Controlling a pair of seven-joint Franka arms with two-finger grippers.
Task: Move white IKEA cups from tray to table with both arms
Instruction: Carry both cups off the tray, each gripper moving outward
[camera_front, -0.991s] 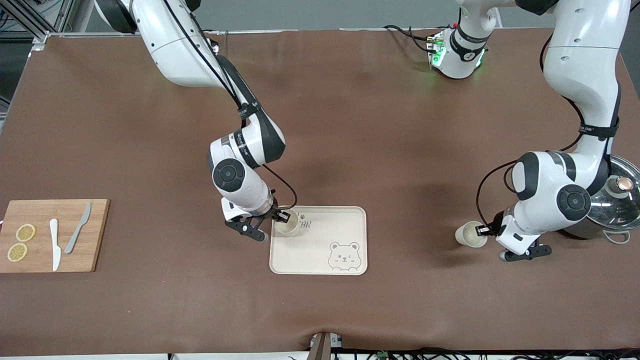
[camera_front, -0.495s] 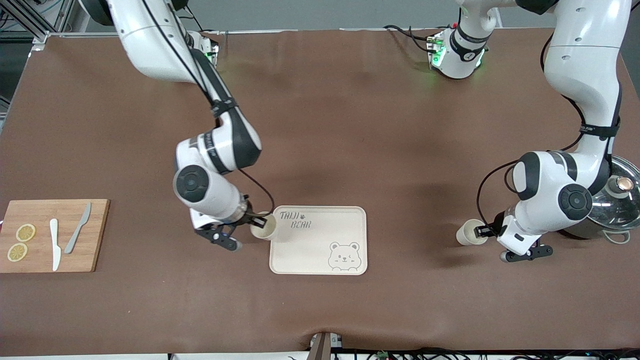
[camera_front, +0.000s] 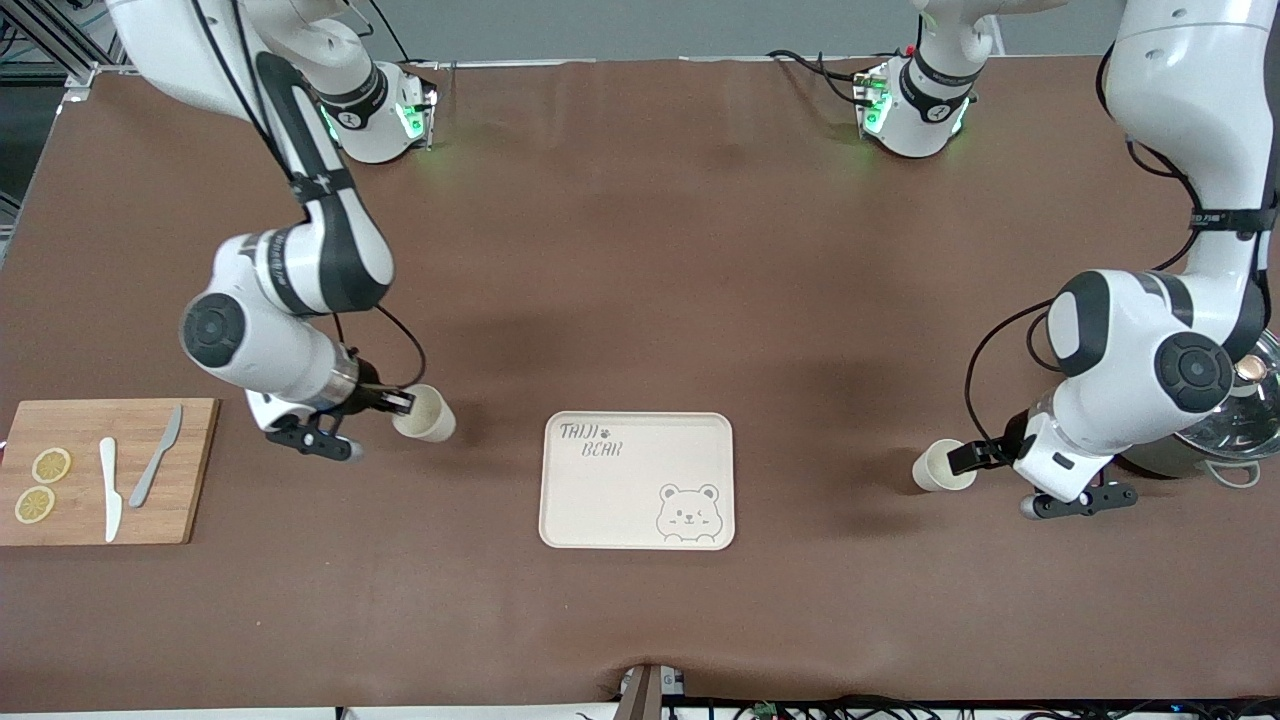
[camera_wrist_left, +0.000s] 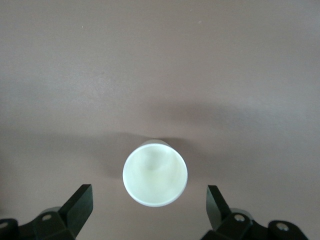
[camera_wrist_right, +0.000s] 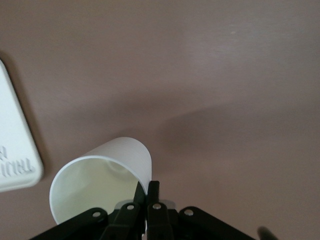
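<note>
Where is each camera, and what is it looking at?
Front view: high across the table, facing both arms, the bear tray between them.
Left wrist view: on the left arm, looking down at a white cup between the open left gripper.
Right wrist view: on the right arm; right gripper pinches another cup's rim.
Shared: front view shows both cups.

A small cream-white handleless tumbler (camera_wrist_right: 100, 180) hangs tilted from the black two-finger right gripper (camera_wrist_right: 146, 192), whose jaws pinch its rim wall, one finger inside and one outside. Past the jaws lies brown table (camera_wrist_right: 210, 75); a cream tray's rounded corner (camera_wrist_right: 15, 150) sits beside the cup
</note>
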